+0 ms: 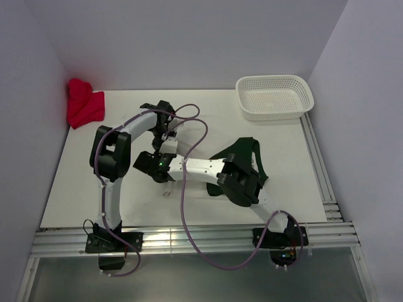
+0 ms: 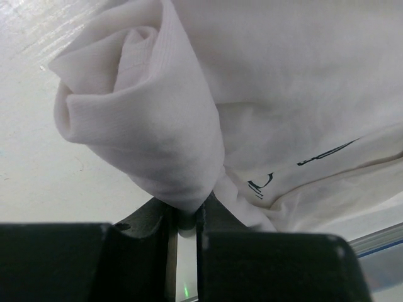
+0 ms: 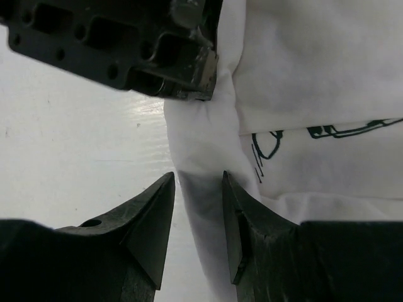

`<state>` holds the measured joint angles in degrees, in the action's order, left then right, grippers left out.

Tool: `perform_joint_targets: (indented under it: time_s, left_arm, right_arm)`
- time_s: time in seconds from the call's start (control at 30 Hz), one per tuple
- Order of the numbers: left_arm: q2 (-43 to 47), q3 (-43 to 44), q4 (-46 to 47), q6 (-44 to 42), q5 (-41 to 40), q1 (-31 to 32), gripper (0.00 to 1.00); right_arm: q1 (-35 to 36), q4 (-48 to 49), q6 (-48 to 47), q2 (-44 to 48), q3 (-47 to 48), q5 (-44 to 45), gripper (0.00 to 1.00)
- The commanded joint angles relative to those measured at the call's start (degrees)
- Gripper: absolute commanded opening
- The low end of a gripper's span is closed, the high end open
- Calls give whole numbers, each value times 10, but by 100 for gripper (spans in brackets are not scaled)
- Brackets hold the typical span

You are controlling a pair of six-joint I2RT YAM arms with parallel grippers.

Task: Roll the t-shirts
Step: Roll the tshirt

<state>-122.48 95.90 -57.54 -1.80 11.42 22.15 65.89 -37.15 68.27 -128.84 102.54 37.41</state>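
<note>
The off-white t-shirt (image 2: 302, 82) with dark printed lettering (image 3: 327, 131) lies on the white table, one end wound into a loose roll (image 2: 138, 119). My left gripper (image 2: 186, 212) is shut on the bottom of that roll. My right gripper (image 3: 198, 185) stands open astride the shirt's folded edge (image 3: 201, 145), just below the left gripper (image 3: 126, 44). In the top view both grippers (image 1: 165, 137) (image 1: 161, 158) meet at the table's middle, where the pale shirt hardly shows. The dark green t-shirt (image 1: 242, 151) lies crumpled under my right arm.
A white mesh basket (image 1: 275, 96) stands at the back right. A red cloth (image 1: 82, 104) is bunched in the back left corner against the wall. Metal rails (image 1: 189, 239) run along the near edge and right side.
</note>
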Motion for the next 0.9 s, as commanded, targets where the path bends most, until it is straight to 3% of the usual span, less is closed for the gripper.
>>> perform_joint_targets:
  time_s: [0.0, 0.63, 0.87]
  left_arm:
    - [-7, 24, -14, 4, -27, 4, 4]
    - [-33, 66, -33, 14, -38, 21, 18]
    - [-47, 97, -49, 10, -23, 21, 39]
  right_arm:
    - [16, -85, 1, -4, 46, 57, 44]
    - [41, -155, 16, -48, 66, 51, 48]
    - [42, -121, 25, -34, 21, 26, 43]
